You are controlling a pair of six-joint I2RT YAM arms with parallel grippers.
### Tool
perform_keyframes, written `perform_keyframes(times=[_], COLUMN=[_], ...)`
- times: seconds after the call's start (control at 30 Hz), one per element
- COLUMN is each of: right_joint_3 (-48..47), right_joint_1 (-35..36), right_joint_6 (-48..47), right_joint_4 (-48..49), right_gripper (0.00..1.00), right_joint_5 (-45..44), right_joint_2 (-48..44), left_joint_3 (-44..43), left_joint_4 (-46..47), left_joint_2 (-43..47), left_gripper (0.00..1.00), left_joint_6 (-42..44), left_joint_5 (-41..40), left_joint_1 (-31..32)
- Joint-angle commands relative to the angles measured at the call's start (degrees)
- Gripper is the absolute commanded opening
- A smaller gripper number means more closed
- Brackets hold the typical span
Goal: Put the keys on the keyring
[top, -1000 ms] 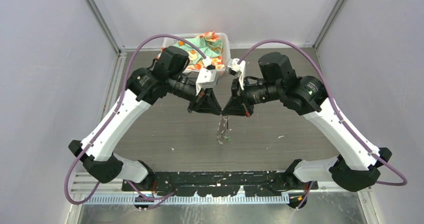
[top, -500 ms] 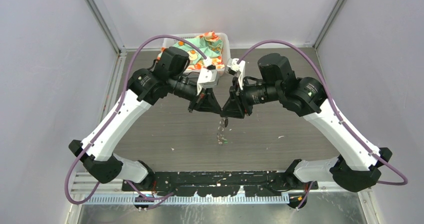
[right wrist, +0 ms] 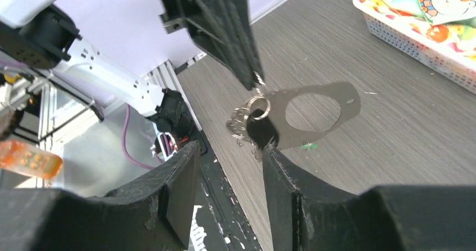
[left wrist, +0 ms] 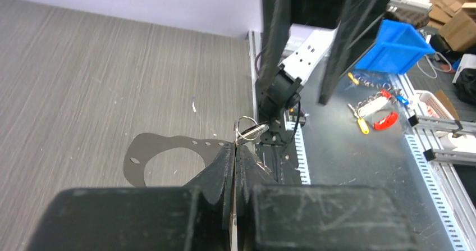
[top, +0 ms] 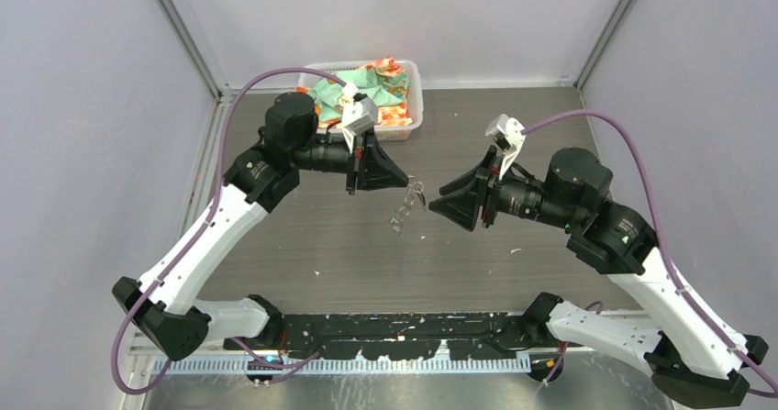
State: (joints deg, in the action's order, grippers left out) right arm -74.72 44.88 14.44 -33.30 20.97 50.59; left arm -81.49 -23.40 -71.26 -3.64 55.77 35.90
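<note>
- So, the left tool (left wrist: 234, 153) has its fingers pressed together, pinching a small silver ring (left wrist: 255, 131) right at the tips.
- From that small ring hangs the keyring (right wrist: 349, 109), a thin flat silver-grey loop with one big hole. It's up off the table (top: 514, 153), dangling just below the left tool (top: 406, 184).
- In the right wrist view a black rounded bit (right wrist: 260, 132) hangs under the small ring, against the keyring. It looks like the head of the black key, but I can't make out the blade.
- There's a little tangle of thin wire loops (right wrist: 240, 124) bunched beside it. I can't pick out the green key in there.
- The right tool (right wrist: 230, 147) is spread, with nothing between its fingers. It sits near the bunch without touching it, pointing at the left tool from the other side.
- Behind the left arm, at the far edge of the table, is a white basket (top: 413, 107) with a colourful printed cloth (top: 367, 84) in it.
</note>
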Motion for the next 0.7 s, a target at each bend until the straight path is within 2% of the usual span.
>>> perform_keyframes(times=[0.0,0.27,0.53,0.67], right_joint_3=[5.4,9.3,10.4,10.0], right_joint_1=[-0.2,-0.2,-0.3,-0.4], right_joint_6=[8.6,15.2,16.5,16.5], right_joint_4=[11.3,19.9,22.0,22.0], right_gripper=[0.50,0.51,0.54,0.46], right_joint_5=[-4.8,-5.3,-4.5,-3.9], right_joint_2=[-1.3,-2.2,-2.0,-1.5], left_joint_3=[1.3,2.2,2.5,2.3], left_joint_4=[11.5,11.5,11.2,11.0], left_joint_2=[3.1,4.1,4.5,4.5], left_gripper=[0.00,0.00,0.00,0.00], left_joint_6=[-6.1,-4.9,-4.2,-3.9], left_joint_5=[2.3,2.2,2.2,2.1], left_joint_1=[0.0,0.1,0.1,0.1])
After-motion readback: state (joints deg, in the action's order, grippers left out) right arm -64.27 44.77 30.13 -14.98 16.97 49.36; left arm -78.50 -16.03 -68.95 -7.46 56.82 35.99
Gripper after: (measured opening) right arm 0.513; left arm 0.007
